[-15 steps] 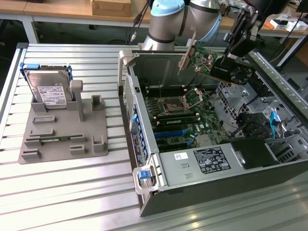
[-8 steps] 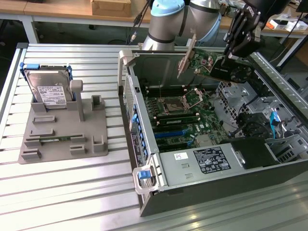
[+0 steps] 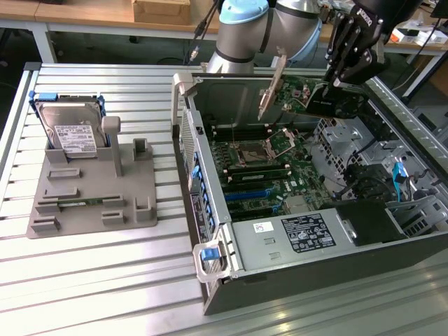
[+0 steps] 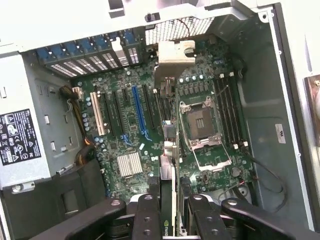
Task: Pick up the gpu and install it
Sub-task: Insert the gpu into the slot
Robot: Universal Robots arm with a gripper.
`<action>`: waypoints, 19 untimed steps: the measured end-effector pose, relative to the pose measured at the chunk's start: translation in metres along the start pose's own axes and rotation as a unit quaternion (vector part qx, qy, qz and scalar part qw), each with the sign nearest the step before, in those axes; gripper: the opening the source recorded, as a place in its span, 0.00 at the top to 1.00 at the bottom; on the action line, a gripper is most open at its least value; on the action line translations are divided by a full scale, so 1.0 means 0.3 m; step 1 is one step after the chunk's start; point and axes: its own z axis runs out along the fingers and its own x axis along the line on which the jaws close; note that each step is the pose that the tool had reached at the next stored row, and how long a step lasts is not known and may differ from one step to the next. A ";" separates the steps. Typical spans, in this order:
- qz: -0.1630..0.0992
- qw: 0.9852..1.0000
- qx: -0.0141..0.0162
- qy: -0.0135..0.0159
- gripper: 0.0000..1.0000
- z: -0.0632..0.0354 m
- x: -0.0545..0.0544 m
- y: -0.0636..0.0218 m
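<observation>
Fingers (image 4: 146,215) of the gripper (image 4: 173,212) are closed on the gpu (image 4: 171,65), pinching the thin card from both faces. The wrist view looks along its length to the silvery-beige end bracket at the far end.

In the exterior view the gripper (image 3: 334,82) carries the gpu (image 3: 272,85) on edge inside the open top of the computer case (image 3: 210,231). The black block sits next to the fingers, and the bracket slants down on the exterior view's left side of the card. The card hangs over the far part of the motherboard (image 3: 297,185), above the CPU socket (image 3: 256,151), and appears clear of the board. The long blue expansion slot (image 4: 137,112) lies to one side of the card and holds nothing. A small finned heatsink (image 4: 129,164) stands near that slot's end.

The power supply (image 3: 302,234), a grey box with a black label, fills the near end of the case in the exterior view.

On the exterior view's left, well apart from the case, a grey moulded fixture (image 3: 91,189) rests on the slatted aluminium table (image 3: 105,280). A silver hard drive (image 3: 70,133) with a white label stands upright in the fixture's far corner, in a blue frame.
</observation>
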 end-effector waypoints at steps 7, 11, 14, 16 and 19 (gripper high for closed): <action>-0.064 0.998 -0.002 0.003 0.74 0.002 0.000 0.000; -0.105 0.994 -0.003 0.005 0.74 0.004 0.000 -0.001; -0.129 0.992 -0.003 0.006 0.74 0.004 0.000 -0.001; -0.144 0.989 -0.004 0.007 0.74 0.005 0.000 -0.001; -0.163 0.987 -0.004 0.008 0.74 0.005 0.000 -0.001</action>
